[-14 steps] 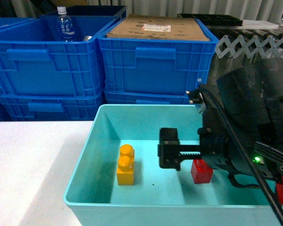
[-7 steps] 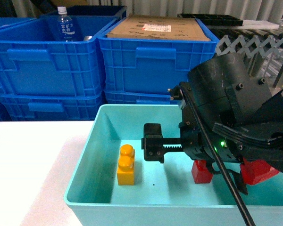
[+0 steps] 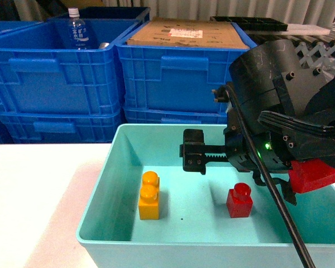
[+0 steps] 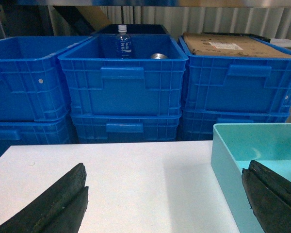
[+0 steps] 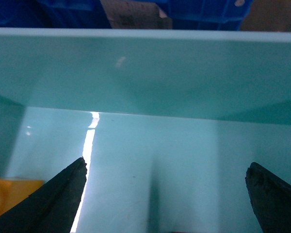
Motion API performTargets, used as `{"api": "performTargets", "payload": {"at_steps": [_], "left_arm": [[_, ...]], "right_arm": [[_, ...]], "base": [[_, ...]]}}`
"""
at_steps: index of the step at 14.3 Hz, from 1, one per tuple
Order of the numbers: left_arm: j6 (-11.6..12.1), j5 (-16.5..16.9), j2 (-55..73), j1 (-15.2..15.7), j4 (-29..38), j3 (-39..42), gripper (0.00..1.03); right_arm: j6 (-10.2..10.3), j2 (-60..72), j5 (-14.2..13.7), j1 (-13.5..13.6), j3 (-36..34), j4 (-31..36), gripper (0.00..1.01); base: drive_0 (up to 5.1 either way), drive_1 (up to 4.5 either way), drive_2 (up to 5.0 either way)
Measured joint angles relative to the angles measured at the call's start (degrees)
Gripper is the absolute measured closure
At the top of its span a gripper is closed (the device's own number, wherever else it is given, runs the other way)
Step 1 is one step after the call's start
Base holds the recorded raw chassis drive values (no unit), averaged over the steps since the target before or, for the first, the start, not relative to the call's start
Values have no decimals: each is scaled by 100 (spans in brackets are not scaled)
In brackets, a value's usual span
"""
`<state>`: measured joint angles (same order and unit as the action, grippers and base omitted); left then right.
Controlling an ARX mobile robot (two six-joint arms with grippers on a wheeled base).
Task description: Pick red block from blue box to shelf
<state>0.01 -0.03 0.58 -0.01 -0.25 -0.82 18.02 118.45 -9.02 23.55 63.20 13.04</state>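
Observation:
The red block [image 3: 239, 201] stands upright on the floor of the blue box [image 3: 117, 184], right of middle, stud up. My right gripper [image 5: 167, 167] hangs open inside the box above and behind the block, gripping nothing. One of its black fingers [image 3: 192, 157] shows left of the wrist in the head view. In the right wrist view only the box's floor and far wall lie between the tips. My left gripper [image 4: 165, 172] is open over the white table [image 4: 136, 170], left of the blue box [image 4: 223, 155]. The shelf's frame shows at the top of the left wrist view.
An orange-yellow two-stud brick [image 3: 149, 195] stands at the box's left side, its edge also in the right wrist view [image 5: 14, 194]. Stacked royal-blue crates [image 3: 184, 84] rise right behind the box, holding a water bottle [image 3: 75, 30] and cardboard [image 3: 184, 33].
My right gripper has risen and shifted right, away from the box floor. The red block, half covered before, now shows whole and has not moved.

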Motion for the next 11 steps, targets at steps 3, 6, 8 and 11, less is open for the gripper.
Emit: {"api": "performTargets", "payload": {"at_steps": [3, 6, 8, 11], "left_arm": [[0, -2, 0, 0, 0, 0, 5], [0, 0, 0, 0, 2, 0, 5], [0, 0, 0, 0, 2, 0, 5], [0, 0, 0, 0, 2, 0, 5]], "right_arm": [[177, 238, 13, -48, 149, -404, 3], [365, 337, 101, -35, 249, -619, 3], [560, 474, 238, -37, 254, -741, 3], [601, 562, 186, -37, 238, -671, 3]], "base": [[0, 0, 0], [0, 0, 0], [0, 0, 0], [0, 0, 0]]}}
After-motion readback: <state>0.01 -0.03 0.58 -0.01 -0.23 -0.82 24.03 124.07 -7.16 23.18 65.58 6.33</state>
